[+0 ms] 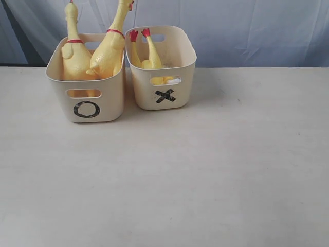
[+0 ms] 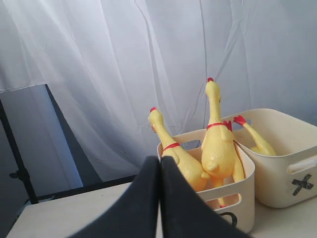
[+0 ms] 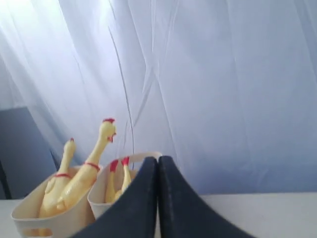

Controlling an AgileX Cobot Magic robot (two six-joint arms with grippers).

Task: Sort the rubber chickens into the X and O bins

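Two yellow rubber chickens [image 1: 77, 54] [image 1: 109, 49] stand head-up in the cream O bin [image 1: 88, 110] at the back left of the table. A third chicken [image 1: 149, 51] is head-down in the X bin [image 1: 169, 98] beside it, with its red feet sticking up. The left wrist view shows the O bin [image 2: 242, 191], its two chickens [image 2: 181, 158] [image 2: 218, 144] and the X bin [image 2: 285, 178]. My left gripper [image 2: 159, 161] is shut with nothing in it, apart from the bins. My right gripper [image 3: 158, 161] is also shut and empty. Neither gripper shows in the exterior view.
The two bins touch side by side near the table's far edge [image 1: 257, 68]. A pale draped curtain [image 1: 247, 25] hangs behind them. A dark stand [image 2: 20, 168] is off the table's end in the left wrist view.
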